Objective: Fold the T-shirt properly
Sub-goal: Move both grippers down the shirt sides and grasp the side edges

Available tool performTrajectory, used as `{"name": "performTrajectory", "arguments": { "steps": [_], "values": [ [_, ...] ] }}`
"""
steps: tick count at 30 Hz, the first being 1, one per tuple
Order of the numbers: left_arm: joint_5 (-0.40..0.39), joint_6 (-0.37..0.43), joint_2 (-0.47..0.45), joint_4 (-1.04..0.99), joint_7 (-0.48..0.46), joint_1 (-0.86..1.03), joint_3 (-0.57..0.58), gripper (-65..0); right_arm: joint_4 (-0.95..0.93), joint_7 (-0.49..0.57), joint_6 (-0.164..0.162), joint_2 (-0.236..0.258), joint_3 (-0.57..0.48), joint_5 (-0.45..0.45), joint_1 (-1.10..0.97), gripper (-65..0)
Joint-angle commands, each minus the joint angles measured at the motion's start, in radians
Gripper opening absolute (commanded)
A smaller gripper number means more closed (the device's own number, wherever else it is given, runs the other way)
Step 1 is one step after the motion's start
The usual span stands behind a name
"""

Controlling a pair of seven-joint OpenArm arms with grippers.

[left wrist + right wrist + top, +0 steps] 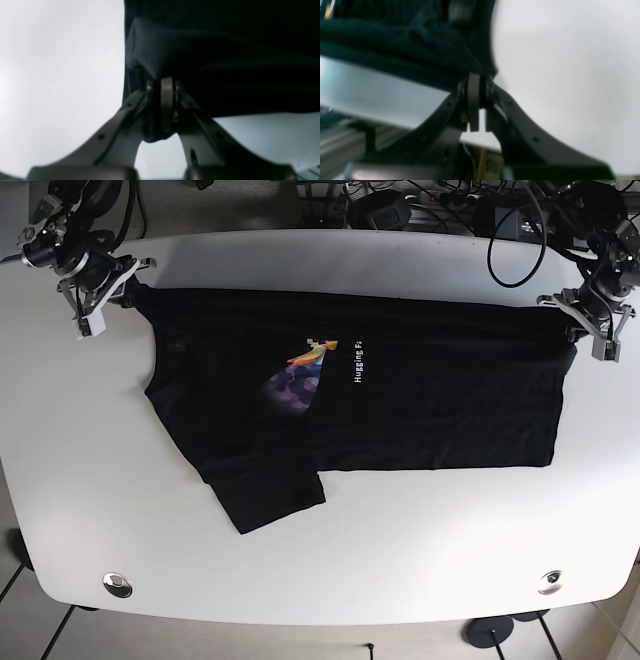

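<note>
While both arms held the cloth at the far edge, the scene stood thus:

T-shirt: the dark T-shirt (400, 400) lay across the middle of the white table (330, 570), a printed graphic (300, 375) left of centre and one sleeve (265, 495) jutting toward the lower left.

Left gripper: the left gripper (163, 105), at the upper right of the base view, had its jaws pressed together on a bunched fold of the shirt's far corner; fabric hung below the pads.

Right gripper: the right gripper (477, 100), at the upper left of the base view, likewise pinched the opposite far corner, cloth caught at the tips.

Why so held: gripping both far corners likely kept the edge taut and straight, so the shirt could be carried over evenly.

Stage: seemingly early; the sleeve was not yet tucked.
</note>
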Motion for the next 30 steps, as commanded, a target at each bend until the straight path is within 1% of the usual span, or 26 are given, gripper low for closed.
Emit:
{"name": "performTrajectory", "arguments": {
  "steps": [1, 4, 5, 7, 10, 11, 12, 13, 14, 15, 17, 20, 21, 23, 24, 26, 28, 30],
  "values": [
    [-0.020, 0.010, -0.021, 0.023, -0.024, 0.050, -0.020, -65.0, 0.021, 0.013, -0.002, 0.020, 0.010, 0.014, -0.049, -63.1],
    [-0.024, 0.010, -0.021, 0.023, -0.021, 0.118, -0.040, -65.0, 0.021, 0.013, -0.002, 0.019, 0.010, 0.017, -0.099, -62.3],
    [-0.022, 0.010, -0.021, 0.023, -0.021, 0.135, -0.043, -64.9, 0.021, 0.013, -0.002, 0.017, 0.010, 0.017, -0.110, -60.1],
    [-0.022, 0.010, -0.022, 0.024, -0.019, 0.179, -0.043, -53.1, 0.022, 0.013, -0.002, 0.015, 0.010, 0.017, -0.135, -46.0],
    [-0.022, 0.010, -0.025, 0.024, -0.019, 0.210, -0.058, -33.5, 0.025, 0.013, -0.002, 0.015, 0.020, 0.019, -0.156, -21.7],
    [-0.024, 0.010, -0.027, 0.024, -0.016, 0.216, -0.061, -28.6, 0.038, 0.013, -0.002, 0.015, 0.041, 0.021, -0.158, -15.4],
    [-0.025, 0.010, -0.028, 0.024, -0.007, 0.218, -0.061, -26.5, 0.056, 0.013, -0.002, 0.014, 0.066, 0.027, -0.158, -9.8],
    [-0.027, 0.010, -0.036, 0.038, 0.007, 0.216, -0.061, -26.7, 0.067, 0.013, -0.002, 0.014, 0.083, 0.039, -0.158, -6.2],
    [-0.027, 0.010, -0.054, 0.072, 0.019, 0.216, -0.064, -26.7, 0.071, 0.013, -0.002, 0.014, 0.095, 0.062, -0.156, -4.6],
    [-0.031, 0.010, -0.062, 0.110, 0.030, 0.213, -0.080, -26.7, 0.071, 0.013, -0.002, 0.020, 0.107, 0.091, -0.150, -4.4],
    [-0.071, 0.010, -0.061, 0.159, 0.031, 0.208, -0.115, -26.7, 0.071, 0.011, -0.002, 0.037, 0.126, 0.128, -0.116, -4.4],
    [-0.142, 0.010, -0.079, 0.179, 0.031, 0.170, -0.120, -26.7, 0.068, 0.006, -0.002, 0.057, 0.124, 0.129, -0.061, -4.4],
    [-0.149, 0.010, -0.091, 0.176, 0.031, 0.143, -0.120, -26.7, 0.068, 0.006, -0.002, 0.057, 0.124, 0.129, -0.038, -4.4],
    [-0.137, 0.010, -0.096, 0.170, 0.031, 0.092, -0.116, -26.7, 0.064, 0.006, -0.002, 0.057, 0.122, 0.125, 0.017, -4.4],
    [-0.131, 0.010, -0.096, 0.170, 0.031, 0.060, -0.109, -26.7, 0.064, 0.006, -0.002, 0.052, 0.118, 0.103, 0.045, -4.4],
    [-0.100, 0.010, -0.096, 0.168, 0.031, -0.006, -0.069, -26.7, 0.064, 0.006, -0.002, 0.052, 0.058, 0.034, 0.115, -4.4],
    [-0.030, 0.010, -0.094, 0.165, 0.030, -0.052, -0.008, -26.7, 0.064, 0.011, -0.002, 0.045, -0.006, -0.082, 0.183, -4.4],
    [0.044, 0.010, -0.094, 0.136, 0.025, -0.115, 0.058, -26.7, 0.062, 0.014, -0.002, 0.015, -0.069, -0.205, 0.269, -4.4]
  ]
}}
